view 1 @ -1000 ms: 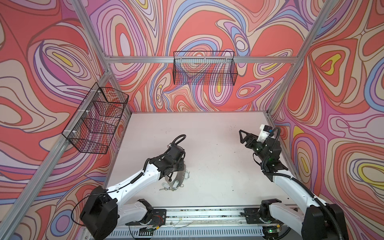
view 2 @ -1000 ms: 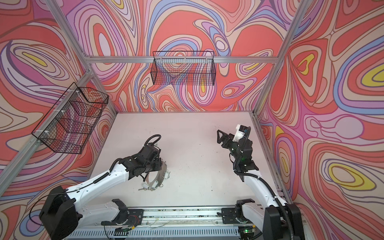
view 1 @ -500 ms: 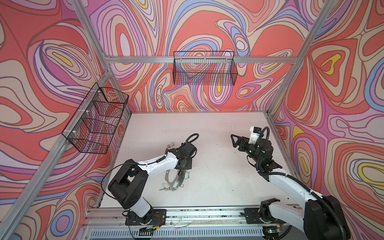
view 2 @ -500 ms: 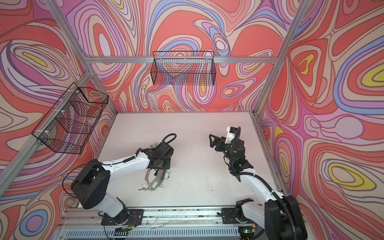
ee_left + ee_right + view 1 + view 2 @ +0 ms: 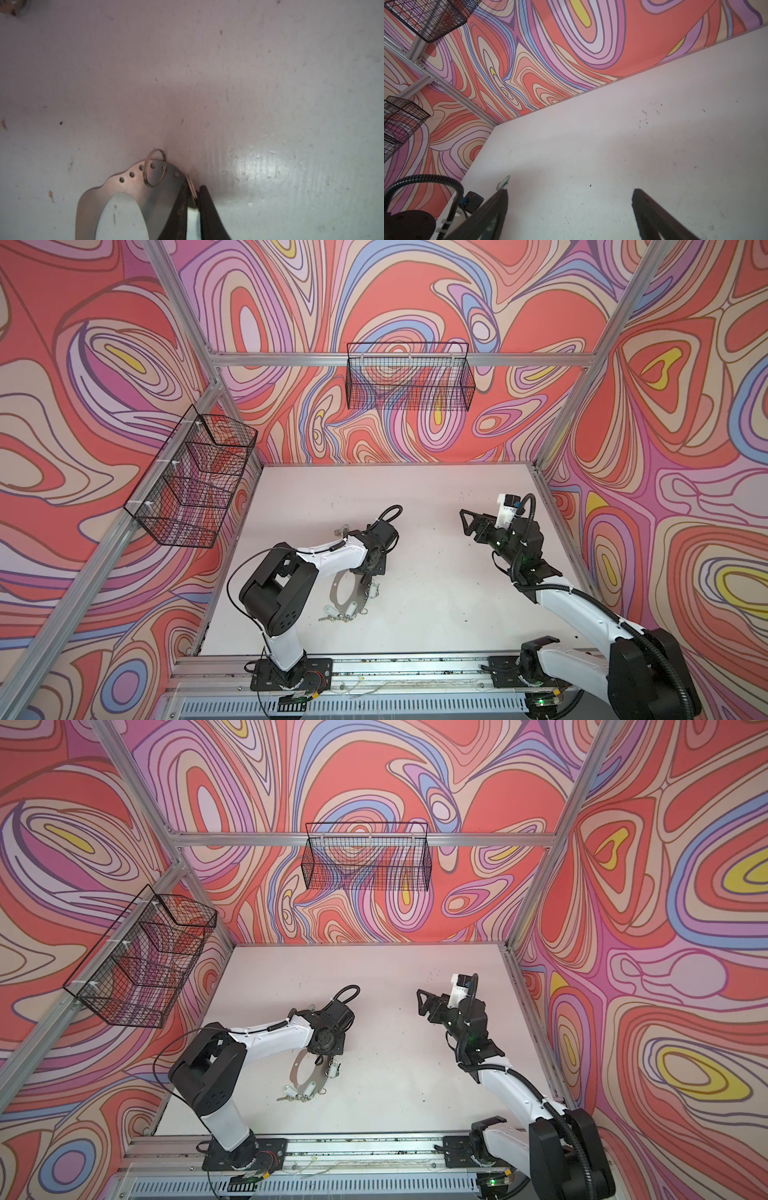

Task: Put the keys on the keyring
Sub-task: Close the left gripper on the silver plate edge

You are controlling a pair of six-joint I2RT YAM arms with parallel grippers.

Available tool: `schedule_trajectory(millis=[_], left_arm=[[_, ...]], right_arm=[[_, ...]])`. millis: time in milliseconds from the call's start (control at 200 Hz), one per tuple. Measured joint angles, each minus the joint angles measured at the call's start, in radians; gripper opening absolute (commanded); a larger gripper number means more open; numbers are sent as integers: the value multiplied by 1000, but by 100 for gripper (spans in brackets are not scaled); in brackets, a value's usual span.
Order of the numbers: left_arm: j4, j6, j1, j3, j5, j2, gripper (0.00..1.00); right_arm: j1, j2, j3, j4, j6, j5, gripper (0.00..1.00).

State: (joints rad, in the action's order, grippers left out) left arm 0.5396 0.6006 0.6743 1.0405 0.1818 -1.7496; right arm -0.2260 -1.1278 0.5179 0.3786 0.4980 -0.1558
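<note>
The keyring [image 5: 337, 600] [image 5: 296, 1078] is a flat shiny oval plate lying on the white table, front centre. Several pale-headed keys [image 5: 351, 608] [image 5: 309, 1089] hang at its near rim. One loose key [image 5: 343, 529] [image 5: 504, 180] lies on the table beyond the left arm. My left gripper [image 5: 365, 577] [image 5: 193, 192] points down at the plate's far rim [image 5: 128, 187]. Its jaws are pinched on a small wire loop [image 5: 190, 184] there. A second loop [image 5: 155, 167] stands free beside it. My right gripper [image 5: 466, 522] [image 5: 423, 1002] [image 5: 570, 193] hovers open and empty at mid right.
Black wire baskets hang on the back wall [image 5: 409, 381] and the left wall [image 5: 195, 481]. Aluminium frame posts stand at the corners. The arms' base rail [image 5: 395, 668] runs along the table's front edge.
The left arm swung its elbow back and the gripper closed onto the wire loop at the keyring's rim. The right gripper drifted left toward the table's middle, staying open.
</note>
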Motion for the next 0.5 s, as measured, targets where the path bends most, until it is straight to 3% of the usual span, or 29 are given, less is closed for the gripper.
schedule_trajectory(millis=[275,501], left_arm=[[26,-19,0,8,2,24,0],[81,-66,0,76,2,181,0]], right_arm=[[-10,0,0,2,0,3,98],[-19,-1,0,7,0,5,98]])
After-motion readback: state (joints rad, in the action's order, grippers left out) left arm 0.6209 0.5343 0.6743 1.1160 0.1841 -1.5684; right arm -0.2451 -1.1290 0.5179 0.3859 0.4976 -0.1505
